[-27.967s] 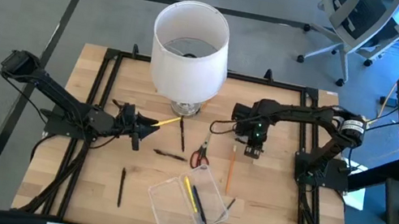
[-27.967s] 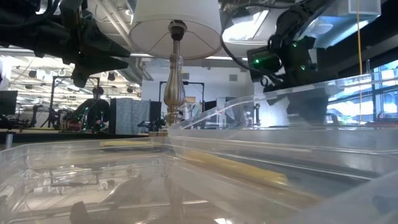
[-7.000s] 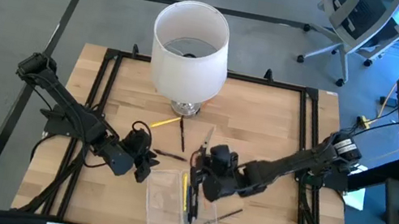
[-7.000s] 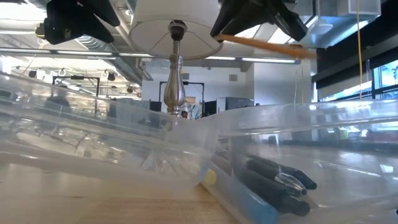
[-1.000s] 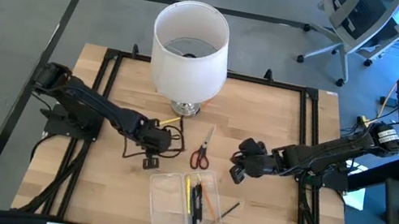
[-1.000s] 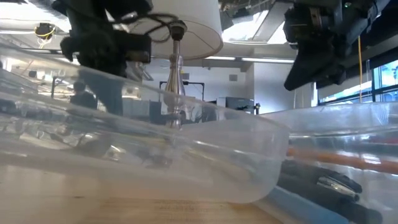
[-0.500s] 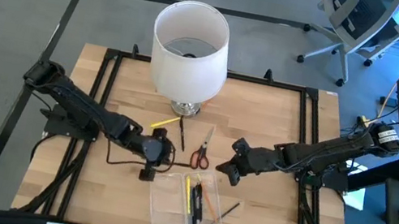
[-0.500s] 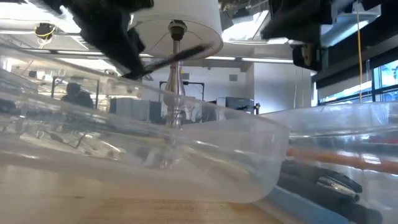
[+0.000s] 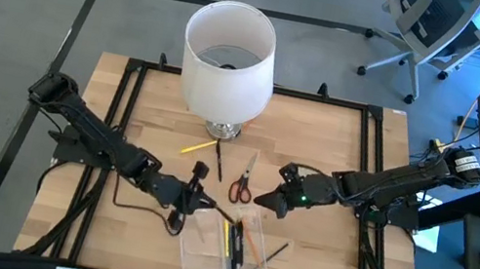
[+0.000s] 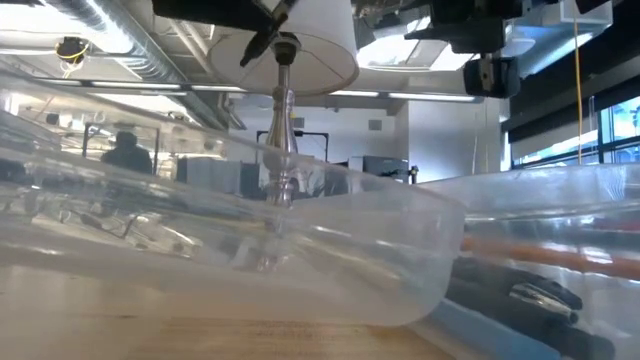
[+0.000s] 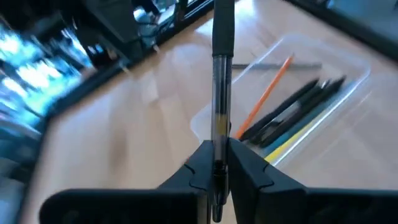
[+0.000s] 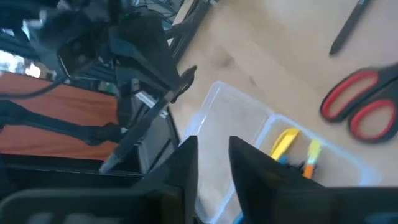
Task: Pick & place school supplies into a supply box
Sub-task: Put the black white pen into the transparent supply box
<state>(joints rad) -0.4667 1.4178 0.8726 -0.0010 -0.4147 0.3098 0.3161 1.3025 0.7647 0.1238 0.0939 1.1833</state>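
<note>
So the left end effector (image 11: 217, 163) has its fingers pinched tight on a dark pen (image 11: 221, 74), gripped near one end so most of the barrel sticks out ahead, over the near edge of the supply box (image 9: 223, 242). A pen like this is light, stiff and a bit slick, so I'd guess an end grip lets it swivel (a mid-barrel hold would be steadier). The box sits on the worktop (image 9: 338, 142) toward the front, already holding yellow, orange and dark pens. The left arm reaches across from its side, well above the worktop, stretched nearly flat. The right end effector (image 9: 280, 199) hovers just beside the red-handled scissors (image 9: 241, 186), fingers parted a little, nothing in them.
</note>
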